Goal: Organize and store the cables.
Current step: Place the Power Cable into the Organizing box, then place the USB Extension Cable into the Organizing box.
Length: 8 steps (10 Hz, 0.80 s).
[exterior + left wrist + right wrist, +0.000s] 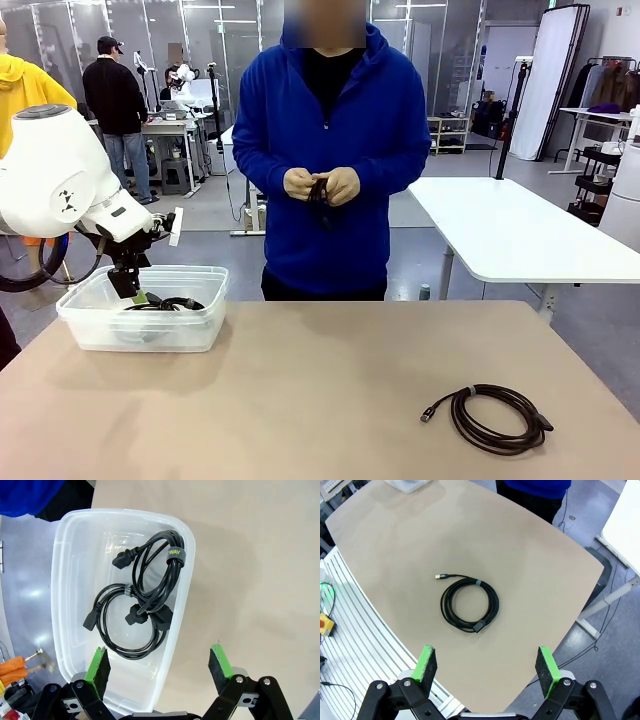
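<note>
Two cables [142, 615] lie in the clear bin [75, 570] beneath the left claw [159, 652].

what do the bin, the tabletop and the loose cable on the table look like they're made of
Bin: clear, glossy plastic, probably; the cables inside and the floor show through its walls.
Tabletop: smooth matte beige surface, likely laminate; no grain shows.
Cable: dark brown flexible jacket, rubber or plastic by its look, with a gold-coloured, seemingly metal tip on one connector.
</note>
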Tool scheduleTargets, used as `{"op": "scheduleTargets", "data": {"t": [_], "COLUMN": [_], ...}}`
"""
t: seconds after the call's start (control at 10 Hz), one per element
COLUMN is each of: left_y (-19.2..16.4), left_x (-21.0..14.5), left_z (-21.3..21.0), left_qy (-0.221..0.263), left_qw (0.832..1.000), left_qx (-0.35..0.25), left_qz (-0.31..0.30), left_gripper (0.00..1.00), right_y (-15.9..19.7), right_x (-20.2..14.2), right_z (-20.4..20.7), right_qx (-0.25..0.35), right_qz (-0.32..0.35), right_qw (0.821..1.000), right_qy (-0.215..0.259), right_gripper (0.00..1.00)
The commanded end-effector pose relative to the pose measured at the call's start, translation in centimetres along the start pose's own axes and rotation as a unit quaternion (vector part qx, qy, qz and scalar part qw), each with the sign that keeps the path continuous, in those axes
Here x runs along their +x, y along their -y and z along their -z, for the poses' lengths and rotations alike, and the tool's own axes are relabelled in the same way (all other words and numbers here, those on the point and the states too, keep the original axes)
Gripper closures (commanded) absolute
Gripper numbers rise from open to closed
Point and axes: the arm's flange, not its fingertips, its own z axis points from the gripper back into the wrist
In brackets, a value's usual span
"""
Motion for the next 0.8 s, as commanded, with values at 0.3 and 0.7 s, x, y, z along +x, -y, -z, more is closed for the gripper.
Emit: {"op": "scheduleTargets", "data": {"t": [0.3, 0.7], "left_y": [0.03, 0.03], "left_x": [-0.28, -0.28], "left_z": [0.13, 0.13], "left_qy": [0.002, 0.002], "left_qw": [1.000, 1.000], "left_qx": [0.009, 0.009], "left_qz": [-0.001, -0.001], "left_gripper": [0.00, 0.00], "right_y": [-0.12, -0.12], "right_x": [-0.16, -0.16], "right_z": [0.01, 0.01], "right_qx": [0.004, 0.004], "right_qz": [-0.008, -0.008], "right_qw": [1.000, 1.000], "right_qy": [0.001, 0.001], "right_gripper": [0.00, 0.00]}}
